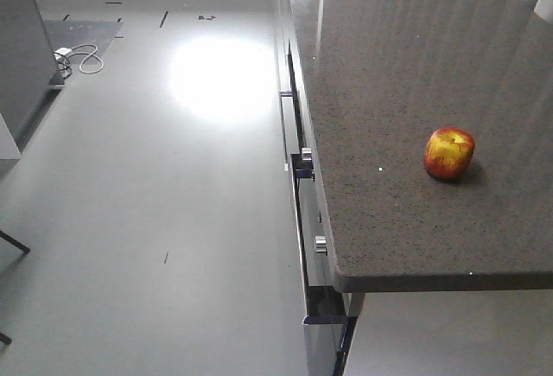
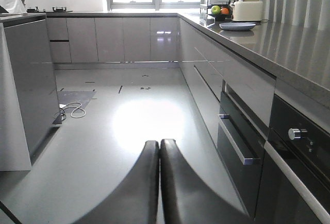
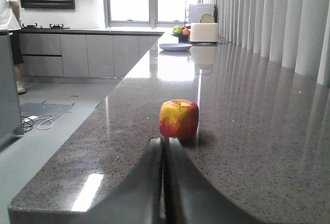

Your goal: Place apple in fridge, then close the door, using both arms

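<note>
The apple (image 1: 449,153), red with yellow patches, stands alone on the dark speckled countertop (image 1: 389,65) near its front right corner. In the right wrist view the apple (image 3: 179,119) sits just beyond and slightly right of my right gripper (image 3: 165,139). That gripper is shut, empty and held level just short of the countertop's near edge, higher than its top. My left gripper (image 2: 159,141) is shut on nothing and hangs over the grey floor beside the cabinets. Neither gripper shows in the front view. The fridge and its door are out of view.
Under the counter edge run an oven with chrome knobs (image 2: 297,133) and drawers with bar handles (image 2: 237,144). A grey island (image 2: 31,80) stands at the left, with a white cable (image 1: 82,58) on the floor by it. A plate (image 3: 175,47), a toaster (image 3: 203,31) and a person (image 3: 7,23) are far off.
</note>
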Tool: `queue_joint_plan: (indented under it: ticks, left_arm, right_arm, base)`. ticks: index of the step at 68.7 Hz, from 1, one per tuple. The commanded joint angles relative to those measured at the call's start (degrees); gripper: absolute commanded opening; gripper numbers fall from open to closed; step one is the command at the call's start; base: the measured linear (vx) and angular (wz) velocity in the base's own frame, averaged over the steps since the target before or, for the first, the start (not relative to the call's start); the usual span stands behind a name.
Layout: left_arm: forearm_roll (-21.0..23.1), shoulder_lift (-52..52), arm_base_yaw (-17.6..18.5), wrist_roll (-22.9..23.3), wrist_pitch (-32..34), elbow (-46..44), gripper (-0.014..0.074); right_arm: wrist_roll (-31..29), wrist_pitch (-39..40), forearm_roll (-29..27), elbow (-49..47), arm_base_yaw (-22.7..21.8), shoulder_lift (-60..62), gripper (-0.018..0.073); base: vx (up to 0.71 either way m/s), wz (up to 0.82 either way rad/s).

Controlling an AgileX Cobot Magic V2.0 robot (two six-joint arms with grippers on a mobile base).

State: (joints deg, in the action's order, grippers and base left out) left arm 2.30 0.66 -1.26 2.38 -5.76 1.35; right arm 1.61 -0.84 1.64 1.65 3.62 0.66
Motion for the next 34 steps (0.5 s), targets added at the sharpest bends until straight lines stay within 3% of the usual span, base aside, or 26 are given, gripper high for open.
queue_joint_plan:
  ticks: [1,28,34]
  left_arm:
    - [0.5,0.8,0.1,0.5,4.7,-0.9,-0.0006]
    - [0.5,0.8,0.1,0.5,4.7,-0.9,-0.0006]
    - [0.5,0.8,0.1,0.5,4.7,-0.9,-0.0006]
  right_arm:
    - [-0.2,4.2,0.7,-0.2,-0.4,0.6,-0.0003]
    - [-0.1,4.5,0.6,-0.2,-0.4,0.6,-0.0003]
    - [0.2,4.8,-1.6,-0.2,-0.4,0.6,-0.0003]
  base:
    - [0.0,0.0]
    - [0.0,0.0]
    - [0.0,0.0]
